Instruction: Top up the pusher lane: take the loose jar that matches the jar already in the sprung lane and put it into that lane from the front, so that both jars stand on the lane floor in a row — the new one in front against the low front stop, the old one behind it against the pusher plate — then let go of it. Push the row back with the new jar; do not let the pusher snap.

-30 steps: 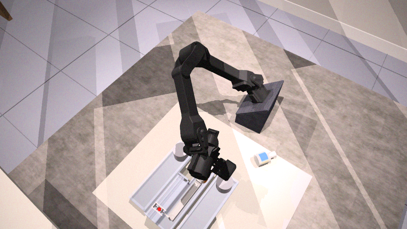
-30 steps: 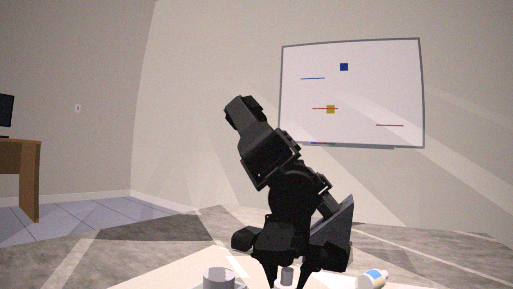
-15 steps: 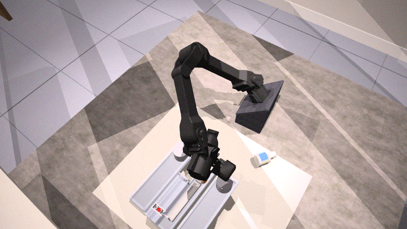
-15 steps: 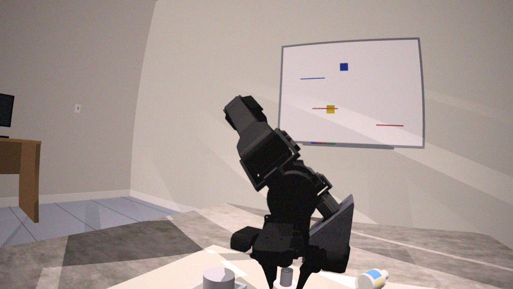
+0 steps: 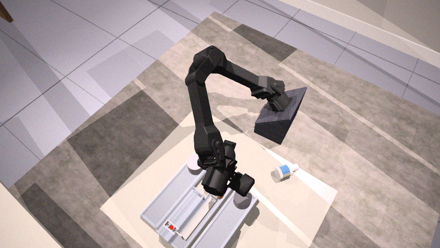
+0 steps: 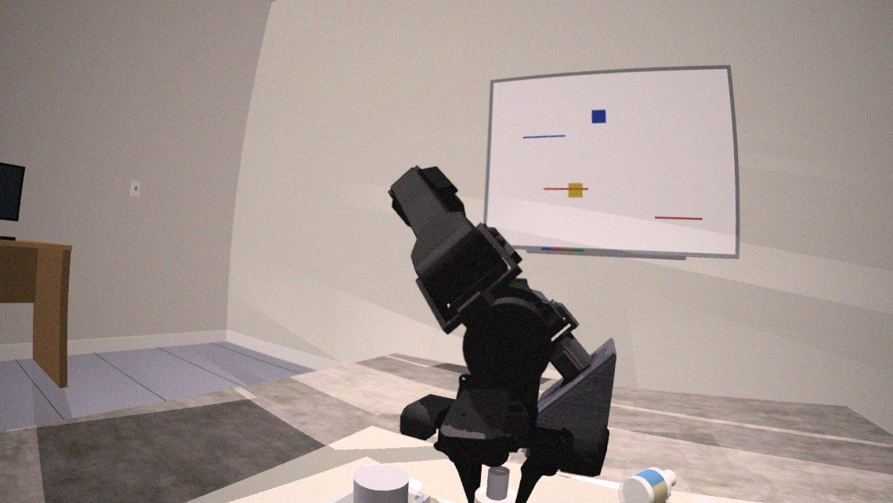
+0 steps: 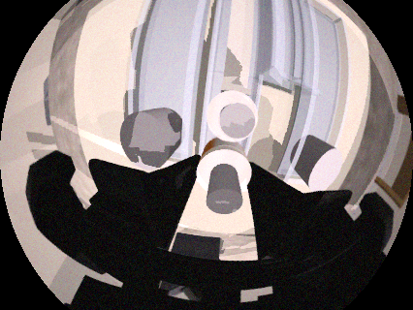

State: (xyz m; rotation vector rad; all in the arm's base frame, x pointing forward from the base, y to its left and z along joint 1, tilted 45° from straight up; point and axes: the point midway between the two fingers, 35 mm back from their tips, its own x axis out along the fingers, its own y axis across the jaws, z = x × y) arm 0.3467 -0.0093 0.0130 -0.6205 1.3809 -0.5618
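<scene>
At left of centre in the wrist view a grey post (image 7: 151, 136) is seen, then at centre the white jar (image 7: 223, 175) is pinched by the black jaws, with a matching jar (image 7: 234, 116) just above in the lane (image 7: 222, 46).

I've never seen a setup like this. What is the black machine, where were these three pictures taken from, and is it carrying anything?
It is one jointed robot arm. One picture looks down from above, one from the side at tabletop level, one from a camera on its wrist. Its hand is shut on a small white jar with a grey lid, held over a grey tray with channels. A second similar jar stands just ahead in the middle channel. A blue-labelled bottle lies on its side on the mat nearby.
</scene>
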